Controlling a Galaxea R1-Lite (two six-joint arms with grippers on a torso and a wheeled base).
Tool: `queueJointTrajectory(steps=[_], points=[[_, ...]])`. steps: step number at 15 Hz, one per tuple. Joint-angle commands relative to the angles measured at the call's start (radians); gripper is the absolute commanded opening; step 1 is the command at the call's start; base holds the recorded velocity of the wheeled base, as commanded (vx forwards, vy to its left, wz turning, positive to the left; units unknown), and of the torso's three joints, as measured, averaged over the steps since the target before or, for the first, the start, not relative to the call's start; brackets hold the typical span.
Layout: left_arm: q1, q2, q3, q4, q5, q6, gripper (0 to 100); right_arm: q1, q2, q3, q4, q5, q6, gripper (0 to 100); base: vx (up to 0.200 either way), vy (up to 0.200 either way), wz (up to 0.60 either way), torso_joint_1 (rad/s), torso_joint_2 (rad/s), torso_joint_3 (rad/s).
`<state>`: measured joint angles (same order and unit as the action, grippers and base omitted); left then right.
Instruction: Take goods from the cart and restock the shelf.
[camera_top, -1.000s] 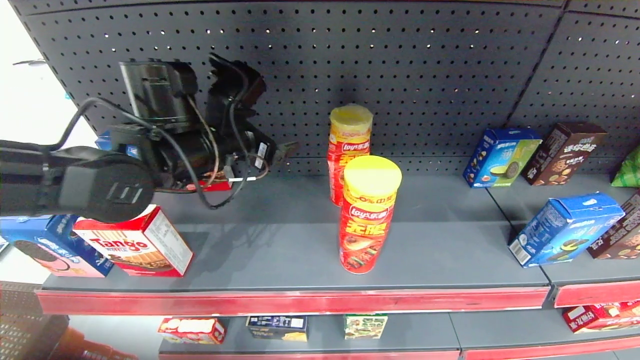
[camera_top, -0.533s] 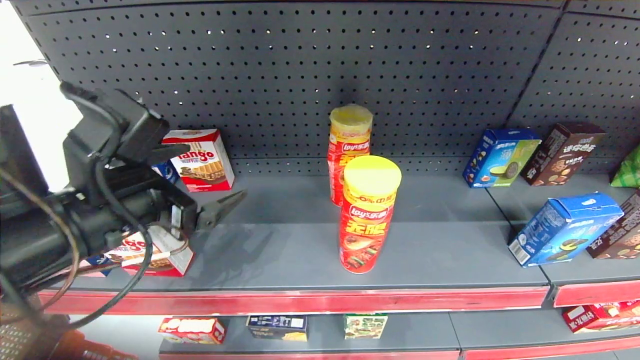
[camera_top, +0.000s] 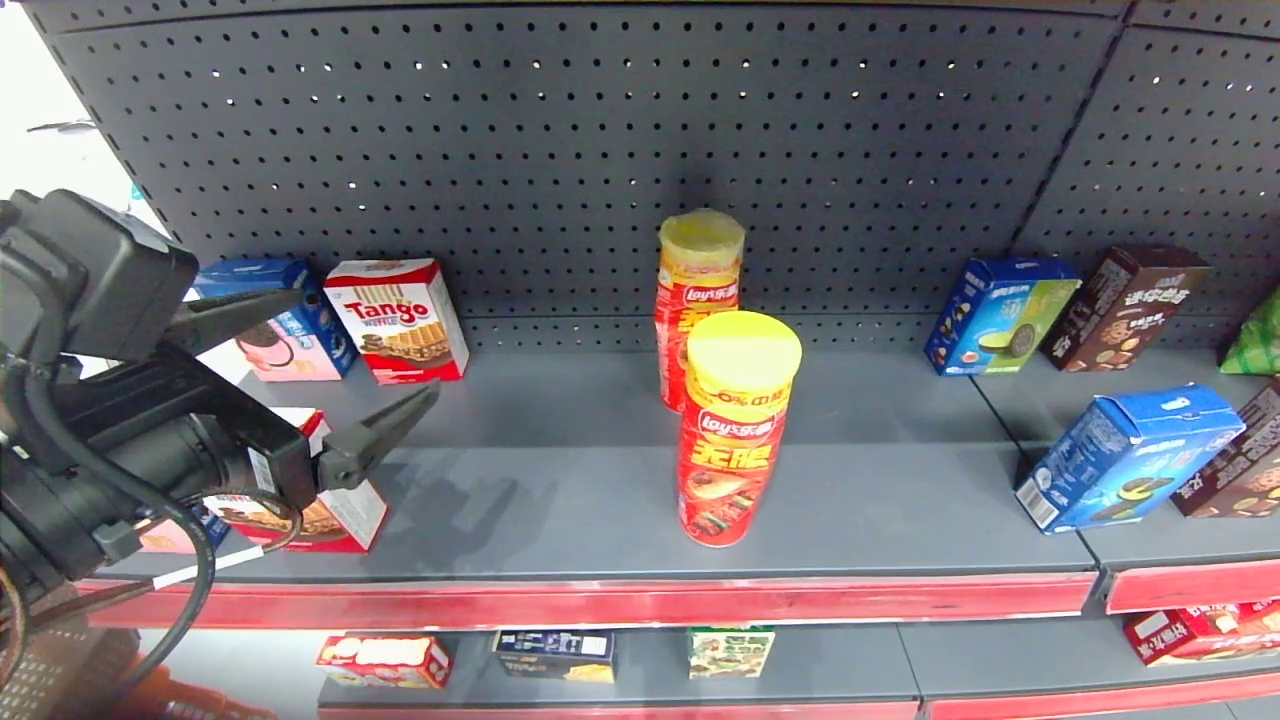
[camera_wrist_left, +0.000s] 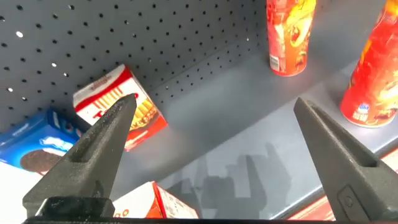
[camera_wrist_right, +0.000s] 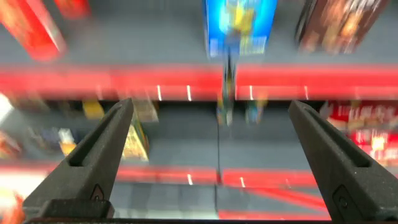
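Observation:
My left gripper (camera_top: 368, 340) hangs open and empty over the left front of the grey shelf (camera_top: 560, 500). Behind it, against the pegboard, a red-and-white wafer box (camera_top: 400, 320) stands upright beside a blue cookie box (camera_top: 270, 320). A second wafer box (camera_top: 340, 515) lies under the gripper at the shelf's front. In the left wrist view the open left gripper (camera_wrist_left: 216, 102) frames the back wafer box (camera_wrist_left: 149, 118) and the shelf floor. Two red chip cans (camera_top: 738, 430) (camera_top: 698, 290) stand mid-shelf. My right gripper (camera_wrist_right: 210, 104) is open and empty, facing the shelf's red front edge (camera_wrist_right: 186, 81).
Blue and brown cookie boxes (camera_top: 1000, 315) (camera_top: 1125, 305) (camera_top: 1130, 455) stand on the right section. Small boxes (camera_top: 385, 660) sit on the lower shelf. Free shelf floor lies between the wafer boxes and the chip cans.
My left arm has pulled back from the rear of the shelf toward the front left, uncovering the wafer box and blue box standing at the back. The cans have not moved.

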<state>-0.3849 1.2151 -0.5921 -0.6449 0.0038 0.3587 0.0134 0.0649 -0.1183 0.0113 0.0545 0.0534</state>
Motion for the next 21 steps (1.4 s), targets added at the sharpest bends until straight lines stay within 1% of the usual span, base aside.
queueJointTrajectory(steps=[1,2,3,4,5,6,7,8,10,11,13,16,21], points=[[0.004,0.012,0.002,-0.004,0.007,-0.003,100,0.02,0.374,-0.36,0.075,0.005,0.06,100,0.0,0.0,0.0,0.0,0.0,0.0],[0.008,0.015,0.009,-0.013,0.015,-0.003,100,0.022,0.535,-0.462,0.084,0.007,-0.044,100,0.0,0.0,0.0,0.0,0.0,0.0],[0.008,0.017,0.008,-0.019,0.015,-0.003,100,0.023,0.578,-0.486,0.078,0.01,-0.064,100,0.0,0.0,0.0,0.0,0.0,0.0],[0.008,0.037,0.011,-0.052,0.016,-0.003,100,0.068,0.734,-0.575,0.075,0.058,-0.089,100,0.0,0.0,0.0,0.0,0.0,0.0],[0.008,0.038,0.017,-0.068,0.016,-0.003,100,0.132,0.829,-0.616,0.073,0.082,-0.09,100,0.0,0.0,0.0,0.0,0.0,0.0],[0.008,0.038,0.018,-0.073,0.016,-0.003,100,0.168,0.872,-0.636,0.072,0.081,-0.09,100,0.0,0.0,0.0,0.0,0.0,0.0],[0.009,0.038,0.026,-0.076,0.018,-0.004,100,0.255,0.971,-0.689,0.062,0.079,-0.092,100,0.0,0.0,0.0,0.0,0.0,0.0],[0.023,0.035,0.034,-0.078,0.016,-0.003,100,0.313,1.041,-0.727,0.042,0.077,-0.092,100,0.0,0.0,0.0,0.0,0.0,0.0],[0.029,0.032,0.04,-0.078,0.015,-0.004,100,0.369,1.142,-0.79,0.038,0.074,-0.109,100,0.0,0.0,0.0,0.0,0.0,0.0],[0.029,0.026,0.041,-0.078,0.015,-0.006,100,0.395,1.198,-0.824,0.039,0.051,-0.129,100,0.0,0.0,0.0,0.0,0.0,0.0],[0.029,0.024,0.043,-0.078,0.015,-0.004,100,0.444,1.267,-0.863,0.042,0.044,-0.133,100,0.0,0.0,0.0,0.0,0.0,0.0],[0.026,0.024,0.043,-0.078,0.013,-0.004,100,0.494,1.322,-0.87,0.044,0.044,-0.136,100,0.0,0.0,0.0,0.0,0.0,0.0],[0.024,0.024,0.04,-0.079,0.012,-0.004,100,0.52,1.388,-0.873,0.041,0.044,-0.162,100,0.0,0.0,0.0,0.0,0.0,0.0]])
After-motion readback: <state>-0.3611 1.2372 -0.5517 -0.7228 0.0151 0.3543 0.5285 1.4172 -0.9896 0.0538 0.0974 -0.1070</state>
